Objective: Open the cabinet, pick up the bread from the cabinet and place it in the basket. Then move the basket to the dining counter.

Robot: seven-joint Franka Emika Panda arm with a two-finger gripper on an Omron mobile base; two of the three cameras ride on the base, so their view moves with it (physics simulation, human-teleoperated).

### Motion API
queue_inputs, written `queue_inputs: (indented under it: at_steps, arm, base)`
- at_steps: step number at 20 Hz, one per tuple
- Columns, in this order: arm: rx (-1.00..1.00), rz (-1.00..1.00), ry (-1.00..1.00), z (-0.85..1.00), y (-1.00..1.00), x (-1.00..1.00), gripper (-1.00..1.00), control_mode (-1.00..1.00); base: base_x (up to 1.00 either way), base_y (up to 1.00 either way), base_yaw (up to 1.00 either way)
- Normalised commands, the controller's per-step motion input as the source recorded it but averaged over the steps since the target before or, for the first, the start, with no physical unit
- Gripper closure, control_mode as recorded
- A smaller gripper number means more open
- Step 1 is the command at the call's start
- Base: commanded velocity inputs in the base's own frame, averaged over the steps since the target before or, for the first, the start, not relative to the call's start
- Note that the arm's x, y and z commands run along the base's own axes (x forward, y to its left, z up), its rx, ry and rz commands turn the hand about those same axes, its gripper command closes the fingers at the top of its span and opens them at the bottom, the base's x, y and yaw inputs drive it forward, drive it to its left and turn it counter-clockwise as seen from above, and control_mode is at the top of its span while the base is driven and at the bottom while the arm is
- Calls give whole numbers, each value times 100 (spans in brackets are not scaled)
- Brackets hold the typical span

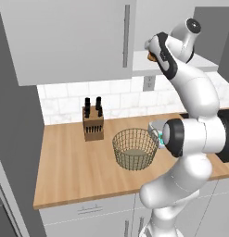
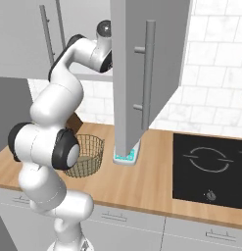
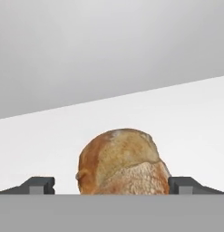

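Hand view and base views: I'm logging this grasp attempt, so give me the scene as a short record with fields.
cabinet: door swung open
bread: on the white shelf inside, between the fingertips
gripper: open, jaws either side of the bread, not closed on it
basket: empty, on the wood worktop beside the knife block

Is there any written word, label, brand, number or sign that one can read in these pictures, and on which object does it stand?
No readable text anywhere.
Black cooktop: pale ring markings and a small knob symbol, no letters or numbers.
Small white and teal object on the wooden worktop: no label can be made out.
Grey wall cabinet door, brown knife block, brassy wire-mesh basket: plain.
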Motion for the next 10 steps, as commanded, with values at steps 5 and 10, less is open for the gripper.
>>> queue_inputs:
  at_steps: [5,10]
  arm:
    - [-5,3,0,-39,0,21,-100,-100]
    - [-6,3,-2,-40,0,25,-100,-100]
  base:
    - [0,0,0]
    - [0,0,0]
